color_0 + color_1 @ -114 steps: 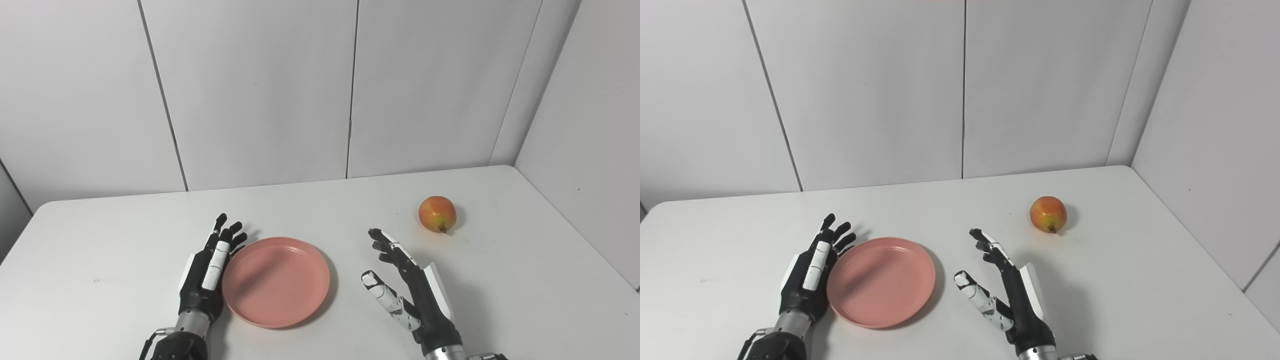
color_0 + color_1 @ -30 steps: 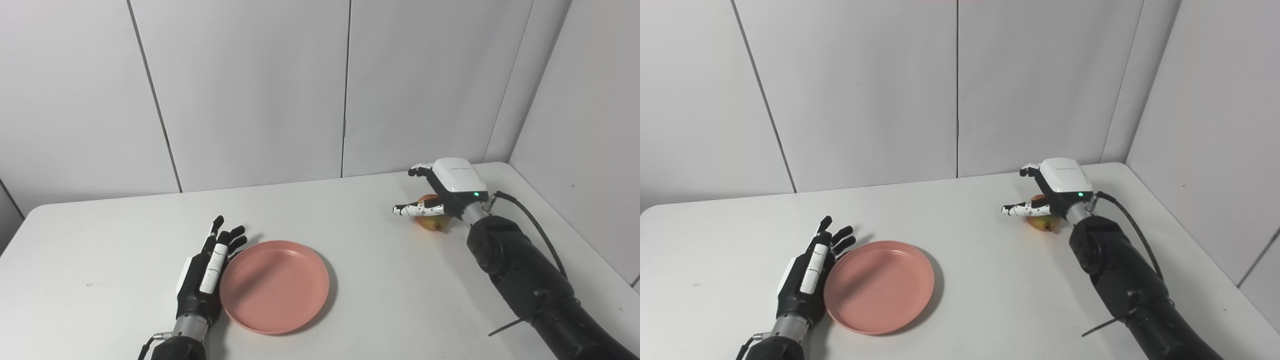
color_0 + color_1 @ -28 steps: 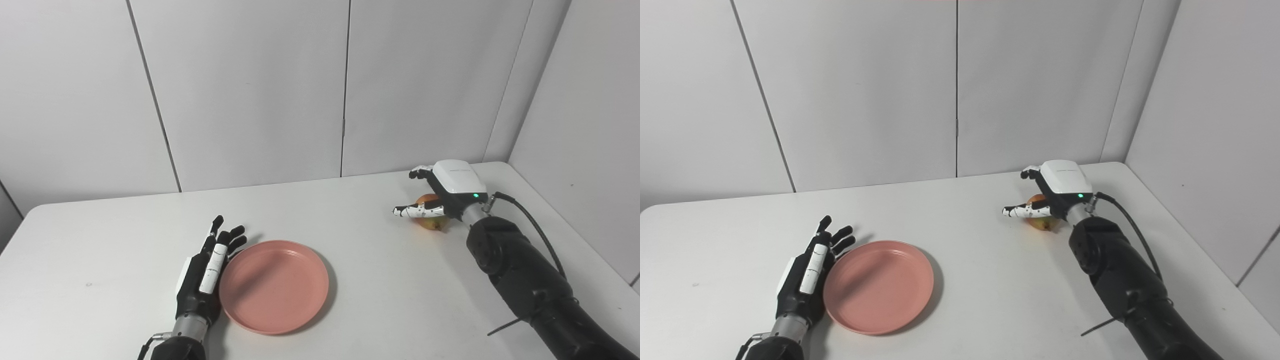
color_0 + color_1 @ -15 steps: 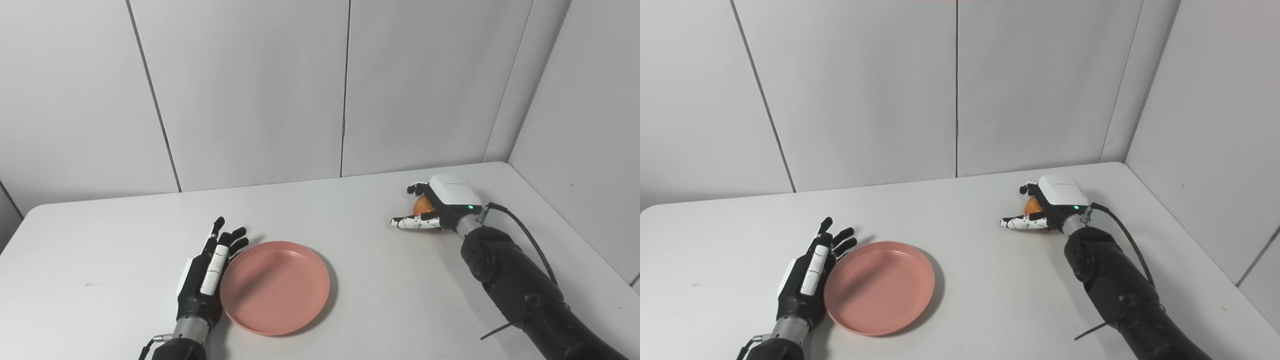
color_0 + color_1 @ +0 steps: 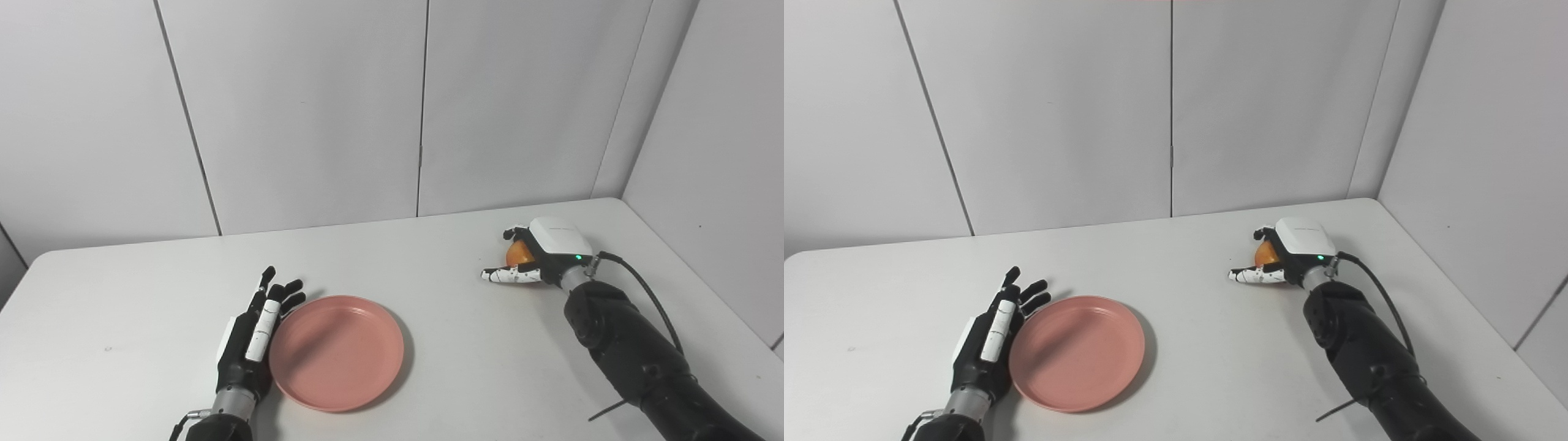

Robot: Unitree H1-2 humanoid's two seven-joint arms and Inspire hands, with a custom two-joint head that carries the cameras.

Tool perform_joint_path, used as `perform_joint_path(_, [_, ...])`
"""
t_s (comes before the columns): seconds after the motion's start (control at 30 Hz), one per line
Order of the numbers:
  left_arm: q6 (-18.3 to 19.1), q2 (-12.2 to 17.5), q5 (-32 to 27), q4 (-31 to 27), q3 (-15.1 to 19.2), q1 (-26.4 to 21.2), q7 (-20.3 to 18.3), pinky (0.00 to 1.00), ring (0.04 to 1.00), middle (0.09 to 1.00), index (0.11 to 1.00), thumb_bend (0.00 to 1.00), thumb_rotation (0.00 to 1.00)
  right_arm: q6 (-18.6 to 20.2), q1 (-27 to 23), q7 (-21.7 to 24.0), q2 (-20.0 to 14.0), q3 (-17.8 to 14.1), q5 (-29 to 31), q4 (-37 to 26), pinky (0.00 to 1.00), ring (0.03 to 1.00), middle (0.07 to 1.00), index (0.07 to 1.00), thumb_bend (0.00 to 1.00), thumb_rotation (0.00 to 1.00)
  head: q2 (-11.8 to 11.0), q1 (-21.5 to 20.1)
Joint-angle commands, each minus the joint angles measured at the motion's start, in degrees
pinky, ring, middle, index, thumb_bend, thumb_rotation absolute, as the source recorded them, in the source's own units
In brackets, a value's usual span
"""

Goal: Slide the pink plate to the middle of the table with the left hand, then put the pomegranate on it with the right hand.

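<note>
While your left hand [image 5: 252, 334] stood on its edge on the desk [image 5: 465, 355] with its fingers [image 5: 283, 290] spread and empty, its palm rested against the plate [image 5: 336, 351], the pose of a side push that needs no grip. The plate sat on the near left part of the desk, close to the middle, so I judged the slide about done and the hand simply parked there to steady it.

Farther back and to the right, your right arm [image 5: 637, 361] reached across the desk so the right hand [image 5: 1289, 254] could cover the pomegranate [image 5: 1263, 252] from above. The fruit was on the desk, well apart from the plate, with only an orange patch showing under the white back of the hand. The fingers curled over its far side while the thumb [image 5: 1255, 276] stuck out straight along the near side, not yet pressed in. You had the hand cupped around the fruit, but whether it was clamped I could not tell. A round fruit would roll from a loose hold, which is likely why you came from above.
</note>
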Motion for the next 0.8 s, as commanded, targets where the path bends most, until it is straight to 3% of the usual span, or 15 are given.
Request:
perform_joint_path(0.0, [1.34,0.18,0.41,-0.60,-0.34,0.05,0.05,0.82,0.824,0.823,0.988,0.87,0.78,1.88,-1.64,-0.45,-0.14,-0.53,0.83,-0.61,0.57,0.683,0.749,0.737,0.82,0.73,-0.06,0.05])
perform_joint_path(0.13, [1.46,0.22,0.30,-0.79,-0.31,0.07,0.13,0.82,0.818,0.820,0.984,0.91,0.77,2.92,-1.66,-1.14,-0.07,-0.23,0.75,0.75,0.49,0.627,0.729,0.729,0.81,0.67,0.01,0.09])
perform_joint_path(0.17, [1.46,0.24,0.32,-0.81,-0.33,0.07,0.11,0.82,0.820,0.821,0.985,0.90,0.77,3.09,-1.70,-1.47,-0.10,-0.03,0.58,1.16,0.45,0.580,0.702,0.701,0.79,0.51,0.01,0.09])
perform_joint_path(0.2, [1.45,0.28,0.40,-0.85,-0.40,0.10,0.11,0.82,0.820,0.821,0.986,0.89,0.77,3.28,-1.65,-2.02,-0.10,0.17,0.32,1.60,0.43,0.556,0.687,0.683,0.78,0.43,0.01,0.09])
perform_joint_path(0.23, [1.42,0.31,0.42,-0.88,-0.44,0.12,0.07,0.82,0.821,0.822,0.986,0.89,0.78,3.25,-1.54,-2.82,-0.05,0.26,0.19,2.13,0.37,0.492,0.637,0.627,0.78,0.26,0.01,0.09])
perform_joint_path(0.27, [1.41,0.34,0.38,-0.90,-0.47,0.14,0.01,0.82,0.821,0.822,0.986,0.88,0.78,3.36,-1.36,-3.51,0.06,0.22,0.28,2.36,0.37,0.483,0.630,0.620,0.78,0.24,0.01,0.09])
perform_joint_path(0.33, [1.61,0.38,0.22,-1.22,-0.48,0.22,-0.05,0.82,0.826,0.826,0.988,0.88,0.77,3.61,-0.98,-4.35,0.23,-0.01,0.85,2.32,0.31,0.411,0.561,0.517,0.58,0.16,0.34,0.35])
perform_joint_path(0.53, [2.50,0.43,0.30,-2.12,-0.62,0.45,0.08,0.81,0.832,0.834,0.989,0.88,0.77,1.42,0.28,-7.02,0.40,-0.48,3.92,3.50,0.22,0.278,0.365,0.477,0.52,0.14,0.66,0.48])
perform_joint_path(0.77, [2.73,0.30,0.47,-2.29,-0.59,0.53,0.43,0.81,0.824,0.825,0.981,0.89,0.77,0.26,0.45,-7.24,0.11,0.25,6.39,4.47,0.19,0.243,0.307,0.471,0.51,0.15,0.75,0.46])
